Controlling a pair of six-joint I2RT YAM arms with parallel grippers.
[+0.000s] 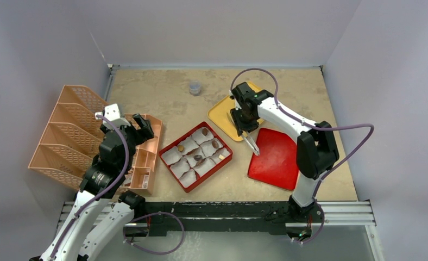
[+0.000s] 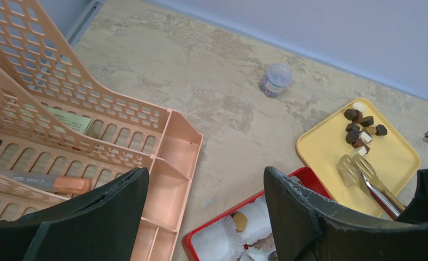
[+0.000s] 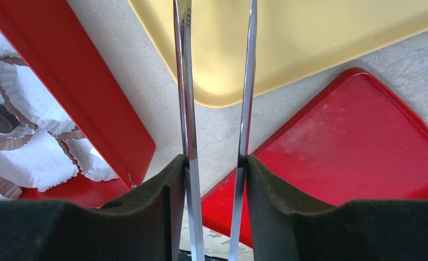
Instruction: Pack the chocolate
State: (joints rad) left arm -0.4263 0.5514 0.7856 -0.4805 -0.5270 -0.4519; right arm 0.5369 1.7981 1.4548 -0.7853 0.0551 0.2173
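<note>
Three pale walls point(image 1: 212, 27) enclose the mottled beige tabletop point(image 1: 163, 98) holding chocolate point(image 2: 353, 115).

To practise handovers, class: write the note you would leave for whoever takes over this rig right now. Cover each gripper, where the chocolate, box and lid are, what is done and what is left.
Left gripper: open, empty, above the peach organiser.
Right gripper: shut on the metal tongs, whose tips are over the yellow tray; no piece visible in them.
Chocolate: small pile on the yellow tray.
Done: a few pieces sit in paper cups in the red box.
Red lid: flat on the table, right of the box.
Left: tong the pile into the empty cups, then probably fit the lid.
</note>
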